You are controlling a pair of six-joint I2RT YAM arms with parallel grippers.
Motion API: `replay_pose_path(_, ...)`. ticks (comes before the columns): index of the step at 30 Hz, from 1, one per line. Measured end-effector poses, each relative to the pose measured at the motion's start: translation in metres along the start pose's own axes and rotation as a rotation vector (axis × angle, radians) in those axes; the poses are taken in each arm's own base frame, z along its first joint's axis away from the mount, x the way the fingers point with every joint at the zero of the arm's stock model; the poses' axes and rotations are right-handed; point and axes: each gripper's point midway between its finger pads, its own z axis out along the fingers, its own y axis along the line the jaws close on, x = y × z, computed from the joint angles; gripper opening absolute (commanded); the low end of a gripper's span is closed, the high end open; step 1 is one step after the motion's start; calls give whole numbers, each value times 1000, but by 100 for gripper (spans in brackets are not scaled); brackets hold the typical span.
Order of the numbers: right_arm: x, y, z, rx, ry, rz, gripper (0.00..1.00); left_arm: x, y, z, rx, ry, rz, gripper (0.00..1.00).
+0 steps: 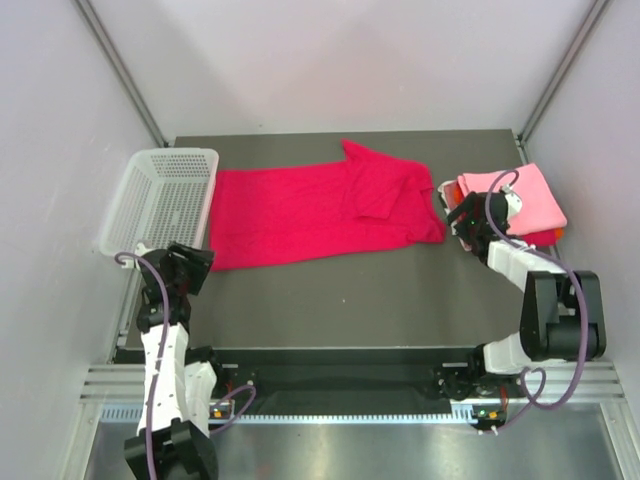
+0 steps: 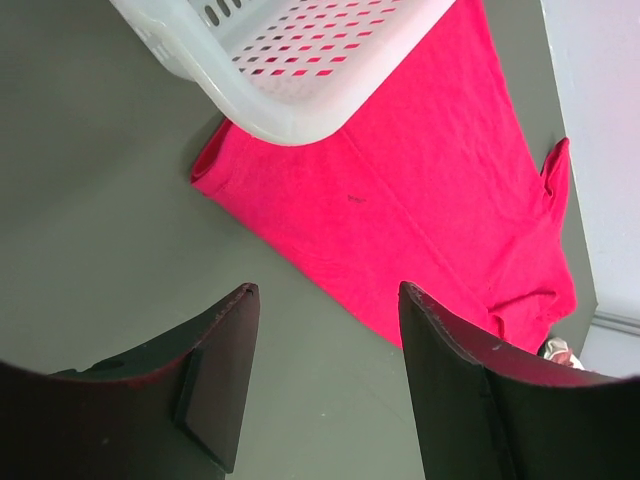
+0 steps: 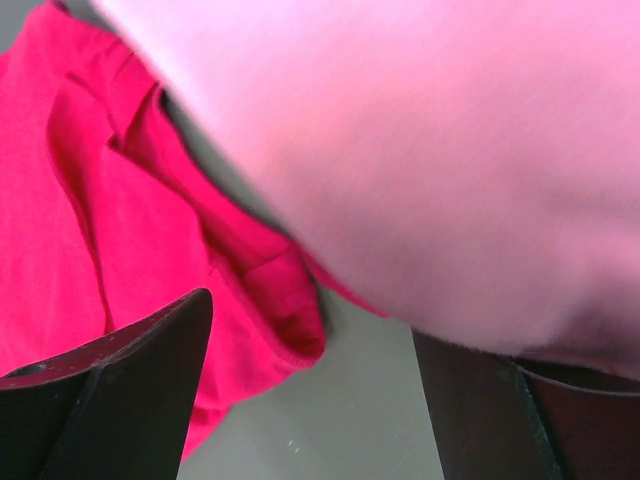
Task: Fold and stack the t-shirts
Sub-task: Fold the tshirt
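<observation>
A crimson-magenta t-shirt (image 1: 310, 210) lies spread across the grey table, its right end folded over with a sleeve on top. It also shows in the left wrist view (image 2: 420, 200) and the right wrist view (image 3: 100, 200). A folded light pink t-shirt (image 1: 515, 195) tops a stack at the right, with a red and orange edge (image 1: 545, 238) under it. My left gripper (image 1: 192, 262) is open and empty over bare table (image 2: 325, 290), short of the crimson shirt's near hem. My right gripper (image 1: 460, 213) is open (image 3: 312, 315) at the stack's left edge. The blurred pink cloth (image 3: 450, 150) overhangs its right finger.
A white perforated basket (image 1: 165, 195) stands at the back left, its corner resting over the crimson shirt's left end (image 2: 300, 100). Grey enclosure walls rise on three sides. Bare grey tabletop (image 1: 350, 290) lies between the shirt and the arm bases.
</observation>
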Motion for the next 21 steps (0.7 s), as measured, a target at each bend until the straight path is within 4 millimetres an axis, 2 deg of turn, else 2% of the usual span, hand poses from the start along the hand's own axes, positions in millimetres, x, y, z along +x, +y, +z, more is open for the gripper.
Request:
replay_pose_path(4, 9, 22, -17, -47, -10, -56, 76, 9, 7, 7, -6, 25, -4, 60)
replay_pose_path(7, 26, 42, -34, -113, -1, -72, 74, 19, 15, 13, -22, 56, -11, 58)
replay_pose_path(9, 40, 48, -43, -142, 11, -62, 73, 26, 18, 15, -29, 74, -19, 58)
replay_pose_path(13, 67, 42, -48, -132, 47, -11, 72, 39, 18, 19, -19, 94, -29, 56)
replay_pose_path(17, 74, 36, -40, -91, 55, 69, 66, 53, 20, 22, -24, 102, -44, 51)
replay_pose_path(18, 75, 35, -38, -84, 56, 87, 64, 55, 20, 23, -23, 101, -51, 51)
replay_pose_path(19, 77, 35, -34, -75, 57, 106, 56, 58, 21, 25, -20, 95, -61, 51)
replay_pose_path(21, 79, 31, -27, -53, 59, 138, 51, 61, 26, 27, -25, 86, -84, 51)
